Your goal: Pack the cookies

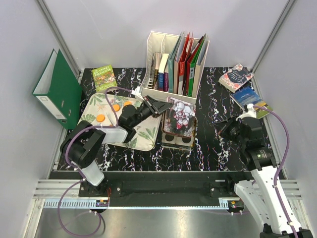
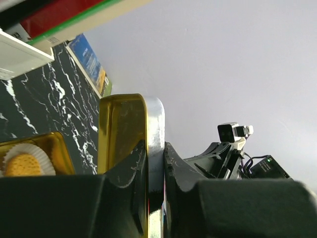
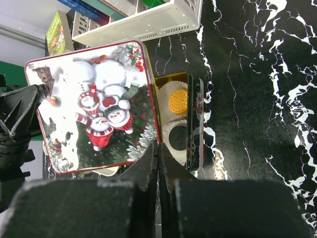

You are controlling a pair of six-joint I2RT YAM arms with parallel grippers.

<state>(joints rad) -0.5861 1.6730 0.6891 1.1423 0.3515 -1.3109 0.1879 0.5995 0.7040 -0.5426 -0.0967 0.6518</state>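
Observation:
Three orange cookies (image 1: 115, 107) lie on the leaf-patterned tray (image 1: 143, 136) at the left. More cookies sit in paper cups inside the open tin (image 3: 195, 119): an orange one (image 3: 178, 100) and two black ones (image 3: 177, 138). My left gripper (image 1: 162, 106) is shut on the edge of the snowman lid (image 1: 181, 115), which hangs tilted over most of the tin (image 1: 179, 141). In the left wrist view the fingers (image 2: 176, 163) pinch the lid's rim (image 2: 154, 124), its gold inside facing left. My right gripper (image 3: 159, 148) is shut and empty, just right of the tin.
A white file rack (image 1: 176, 59) full of books stands right behind the tin. A green binder (image 1: 58, 89) leans at the far left and a green book (image 1: 104, 78) lies behind the tray. Two books (image 1: 237, 77) lie at the back right.

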